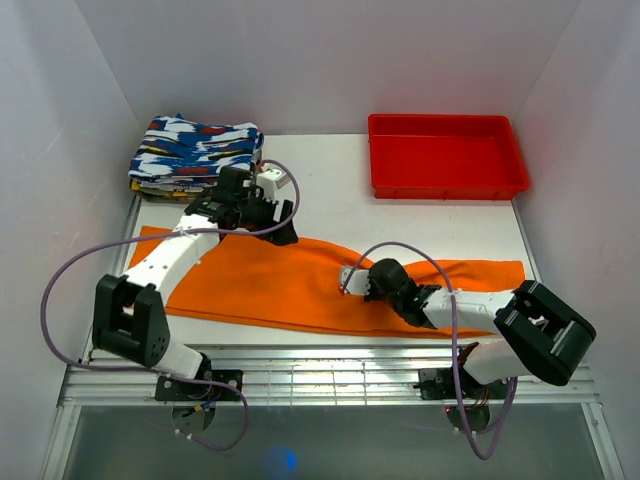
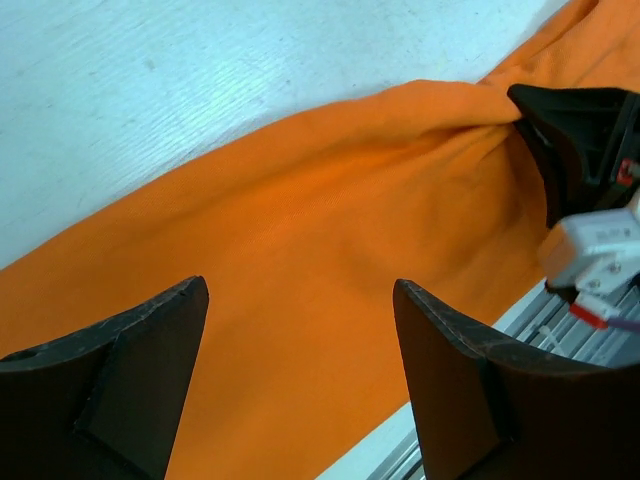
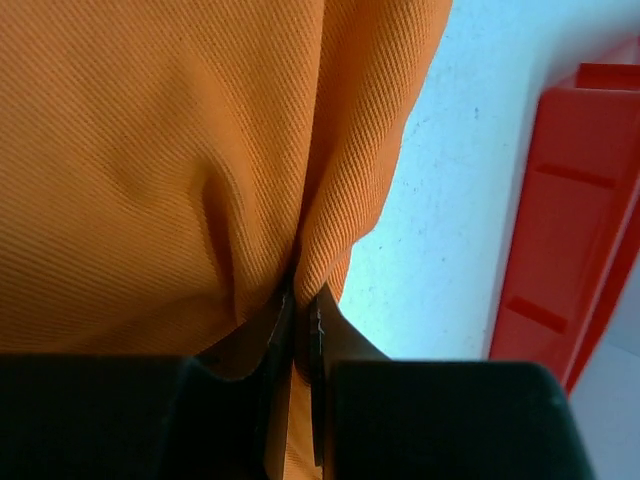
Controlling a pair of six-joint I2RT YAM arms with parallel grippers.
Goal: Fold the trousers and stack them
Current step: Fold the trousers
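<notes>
Top view: trousers (image 1: 270, 285) lie flat on the table (image 1: 330, 190) in the lower half of the frame, long axis running left to right, almost the full width of the table. One end is at the table's left edge by the left forearm, the other at the right edge past the right arm. Right fingers (image 3: 340, 338) are pressed together on a pinched ridge of orange cloth; the right wrist view shows the fabric gathered into the nip, and the left wrist view shows creases drawn toward that point along the cloth's far edge, near mid-length. Left fingers (image 2: 140, 360) stand wide apart with nothing between them, and bare orange cloth is directly below and ahead of them. In the top view they sit at the garment's upper edge, left of the right arm's pinch, the two well apart along the same edge. The left arm is the nearer to the unheld left half. Judgement: the next move likely needs the left fingers lowered onto that upper edge so both arms carry it across the long axis. Folded patterned clothes (image 1: 195, 155) at upper left, red tray (image 1: 445, 187) at upper right, both clear of the trousers.
</notes>
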